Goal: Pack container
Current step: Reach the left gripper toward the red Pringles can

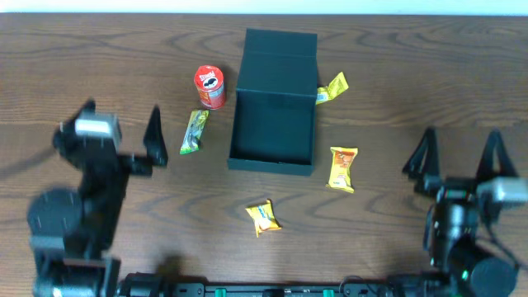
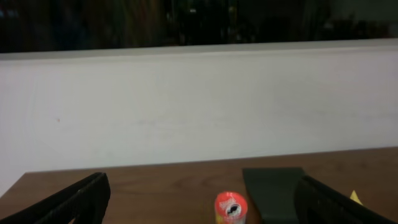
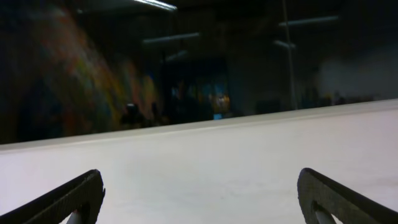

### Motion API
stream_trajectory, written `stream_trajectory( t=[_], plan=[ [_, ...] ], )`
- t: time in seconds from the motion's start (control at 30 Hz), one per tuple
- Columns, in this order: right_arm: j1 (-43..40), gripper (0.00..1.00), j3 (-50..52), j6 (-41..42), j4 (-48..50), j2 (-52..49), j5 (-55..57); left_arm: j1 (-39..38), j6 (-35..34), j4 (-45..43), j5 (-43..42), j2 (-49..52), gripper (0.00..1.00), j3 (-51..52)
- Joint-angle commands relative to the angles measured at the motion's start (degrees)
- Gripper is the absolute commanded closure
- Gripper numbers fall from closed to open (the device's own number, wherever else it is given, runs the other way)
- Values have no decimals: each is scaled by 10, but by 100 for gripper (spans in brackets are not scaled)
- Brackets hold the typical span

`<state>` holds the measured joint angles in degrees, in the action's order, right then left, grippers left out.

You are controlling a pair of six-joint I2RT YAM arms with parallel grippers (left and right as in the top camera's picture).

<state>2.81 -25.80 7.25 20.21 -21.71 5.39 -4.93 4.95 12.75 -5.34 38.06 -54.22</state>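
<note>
Container [image 1: 272, 165]: dark teal-black matte box, rectangular, open-topped, lid flap folded back toward the far side. Left gripper [image 1: 121, 124] jaws spread wide, holding nothing; right gripper [image 1: 458, 157] likewise.

Left arm [image 1: 70, 223] sits folded at the near left. The left gripper [image 1: 121, 122] is raised and aimed forward, fingers [image 2: 68, 202] spread wide, holding nothing. Right arm [image 1: 462, 252] is folded at the near right. The right gripper [image 1: 459, 153] is aimed forward too, fingers wide apart, holding nothing.
</note>
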Motion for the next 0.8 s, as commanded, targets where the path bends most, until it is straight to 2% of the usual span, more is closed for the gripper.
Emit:
stream_trajectory(
  t=[0.0,0.13,0.23,0.43,0.6,0.67,0.77],
  plan=[
    [-3,1,-78,9,-21,-88,22,-2,9,39,-42,92,5,-113],
    [-1,1,-197,28,-131,-197,15,-5,9,153,-48,188,5,-242],
    [-1,1,-258,49,-208,-254,-58,-5,6,238,-59,238,5,-306],
    [0,1,-266,50,-307,-323,-183,-5,-43,326,-158,268,5,-314],
    [-1,1,-266,52,-393,-374,-354,-5,-99,367,-281,276,5,-314],
    [-1,1,-266,103,-426,-393,-446,-5,-103,377,-315,277,5,-314],
    [0,1,-266,135,-471,-414,-465,-5,-103,395,-318,277,5,-314]
  ],
)
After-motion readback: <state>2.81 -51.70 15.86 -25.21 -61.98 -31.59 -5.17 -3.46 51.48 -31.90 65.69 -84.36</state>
